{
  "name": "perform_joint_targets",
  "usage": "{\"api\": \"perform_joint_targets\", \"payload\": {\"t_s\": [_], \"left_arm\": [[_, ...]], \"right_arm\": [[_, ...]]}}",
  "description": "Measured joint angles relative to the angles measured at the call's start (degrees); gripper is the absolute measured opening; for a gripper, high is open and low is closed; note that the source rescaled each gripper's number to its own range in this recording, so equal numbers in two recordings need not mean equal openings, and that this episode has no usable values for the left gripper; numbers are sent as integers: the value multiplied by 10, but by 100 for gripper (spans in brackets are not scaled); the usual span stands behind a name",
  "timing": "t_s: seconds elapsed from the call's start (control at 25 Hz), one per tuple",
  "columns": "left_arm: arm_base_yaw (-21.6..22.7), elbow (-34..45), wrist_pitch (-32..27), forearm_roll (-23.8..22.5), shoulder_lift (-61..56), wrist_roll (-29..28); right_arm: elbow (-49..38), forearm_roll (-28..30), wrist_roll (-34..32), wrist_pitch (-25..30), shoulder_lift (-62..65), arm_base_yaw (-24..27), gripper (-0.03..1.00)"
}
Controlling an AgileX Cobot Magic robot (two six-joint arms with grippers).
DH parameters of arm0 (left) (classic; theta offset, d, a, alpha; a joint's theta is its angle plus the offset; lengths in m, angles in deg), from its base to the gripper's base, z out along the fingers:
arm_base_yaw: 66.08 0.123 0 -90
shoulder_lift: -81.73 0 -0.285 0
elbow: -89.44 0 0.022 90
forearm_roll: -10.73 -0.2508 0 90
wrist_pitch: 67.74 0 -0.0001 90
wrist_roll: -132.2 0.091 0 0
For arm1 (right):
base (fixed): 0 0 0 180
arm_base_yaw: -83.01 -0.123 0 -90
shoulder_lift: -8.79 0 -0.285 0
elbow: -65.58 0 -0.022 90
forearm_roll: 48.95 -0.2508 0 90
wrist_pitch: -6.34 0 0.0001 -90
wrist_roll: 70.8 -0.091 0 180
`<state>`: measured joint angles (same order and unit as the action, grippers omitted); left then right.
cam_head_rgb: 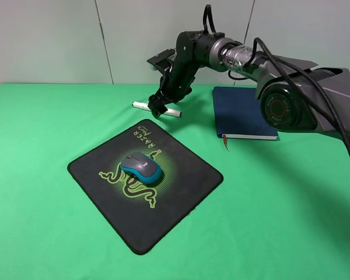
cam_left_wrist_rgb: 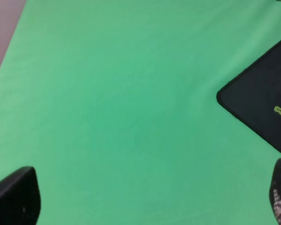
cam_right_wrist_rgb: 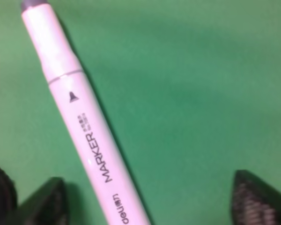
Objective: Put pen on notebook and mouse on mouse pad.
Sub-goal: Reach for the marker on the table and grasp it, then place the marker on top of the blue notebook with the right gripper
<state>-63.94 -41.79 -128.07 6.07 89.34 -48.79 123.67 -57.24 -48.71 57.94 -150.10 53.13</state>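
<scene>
The white pen lies on the green cloth behind the mouse pad, left of the navy notebook. My right gripper reaches across and hangs low over the pen's middle. In the right wrist view the pen runs between the fingertips, closer to one; the right gripper is open. The grey and blue mouse sits on the black Razer mouse pad. My left gripper is open over bare cloth, beside a corner of the mouse pad; that arm is out of the high view.
The notebook's orange ribbon tail sticks out at its near edge. The right arm's dark links and cables span from the right side over the notebook. A pale wall stands behind the green table.
</scene>
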Motion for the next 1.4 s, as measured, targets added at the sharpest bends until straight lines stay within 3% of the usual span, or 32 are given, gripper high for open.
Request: {"api": "perform_joint_targets", "payload": {"t_s": [0.08, 0.32, 0.48, 0.52, 1.04, 1.4], "left_arm": [[0, 0, 0, 0, 0, 0], [0, 0, 0, 0, 0, 0], [0, 0, 0, 0, 0, 0], [0, 0, 0, 0, 0, 0], [0, 0, 0, 0, 0, 0], [0, 0, 0, 0, 0, 0]], "right_arm": [[0, 0, 0, 0, 0, 0, 57], [0, 0, 10, 5, 0, 0, 32], [0, 0, 21, 18, 0, 0, 3], [0, 0, 22, 19, 0, 0, 0], [1, 0, 23, 28, 1, 0, 0], [1, 6, -9, 79, 34, 0, 0]]}}
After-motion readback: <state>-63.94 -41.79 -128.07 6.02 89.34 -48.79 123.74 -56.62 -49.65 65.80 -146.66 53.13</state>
